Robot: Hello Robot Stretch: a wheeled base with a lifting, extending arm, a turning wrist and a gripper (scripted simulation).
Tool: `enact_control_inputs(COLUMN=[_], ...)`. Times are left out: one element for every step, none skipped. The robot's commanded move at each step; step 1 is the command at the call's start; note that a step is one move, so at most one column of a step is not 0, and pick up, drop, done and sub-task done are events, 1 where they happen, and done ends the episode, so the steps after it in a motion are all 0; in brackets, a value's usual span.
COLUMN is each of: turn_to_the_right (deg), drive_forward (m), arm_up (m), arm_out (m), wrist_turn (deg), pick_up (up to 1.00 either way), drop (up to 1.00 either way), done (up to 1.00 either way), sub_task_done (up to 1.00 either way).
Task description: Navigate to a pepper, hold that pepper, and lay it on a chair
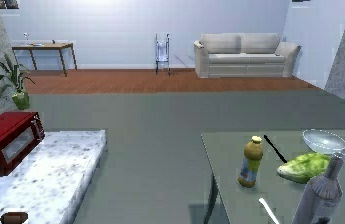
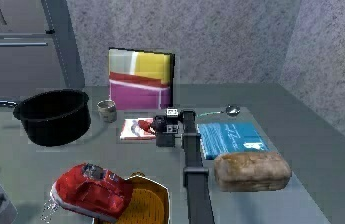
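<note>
My arm (image 2: 194,170) rises from the bottom edge of the arm side view over a grey counter (image 2: 300,120). The gripper (image 2: 146,128) is at its far end, left of the two white squares. At the fingers a small red thing (image 2: 135,128) lies on a flat white piece on the counter. I cannot tell whether the gripper holds anything. A grey bottle-shaped thing (image 1: 325,192) stands at the near right of the table (image 1: 230,150) in the forward view. A slim dark-framed chair-like stand (image 1: 162,52) is against the far wall.
On the counter are a black pot (image 2: 52,115), a small cup (image 2: 106,109), a colourful box (image 2: 140,78), a blue book (image 2: 230,138), a bread loaf (image 2: 250,170) and a red shoe (image 2: 90,188). The forward view has a sofa (image 1: 242,55), a red appliance (image 1: 8,140), a yellow bottle (image 1: 250,160) and open floor.
</note>
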Motion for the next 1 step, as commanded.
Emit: enact_control_inputs(turn_to_the_right=[0.0], drive_forward=[0.0], arm_up=[0.18], arm_out=[0.0], wrist_turn=[0.0], pick_up=[0.0], drop=[0.0], done=[0.0], sub_task_done=[0.0])
